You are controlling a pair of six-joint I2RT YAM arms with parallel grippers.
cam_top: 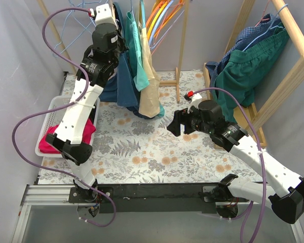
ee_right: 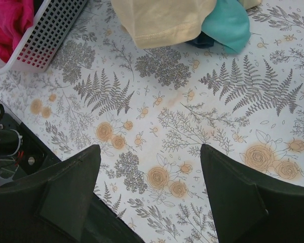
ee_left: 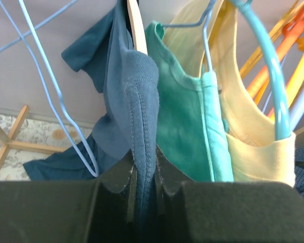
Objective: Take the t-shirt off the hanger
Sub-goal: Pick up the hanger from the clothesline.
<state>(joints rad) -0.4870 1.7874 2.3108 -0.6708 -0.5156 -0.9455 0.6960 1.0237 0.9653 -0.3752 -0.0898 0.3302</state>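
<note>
The navy t-shirt [ee_left: 134, 101] is hung on a pale wooden hanger [ee_left: 137, 25], just beside a teal garment [ee_left: 187, 116] and a yellow garment [ee_left: 243, 126]. A stitched seam of it is pinched between the left fingers [ee_left: 116, 174], which are closed tight on the cloth. The right fingers [ee_right: 71, 187] are held wide apart, with nothing between them, above the floral counter [ee_right: 192, 111].

Table [cam_top: 142, 152] w/ fern-&-flower print carries a white basket [cam_top: 53, 104] of pink cloth [cam_top: 50, 140] at left edge, wood rack foot [cam_top: 168, 82] at back centre, 2nd rack [cam_top: 293, 76] along right side, & yellow hem [ee_right: 162, 25] + teal hem [ee_right: 228, 23] resting on it.
</note>
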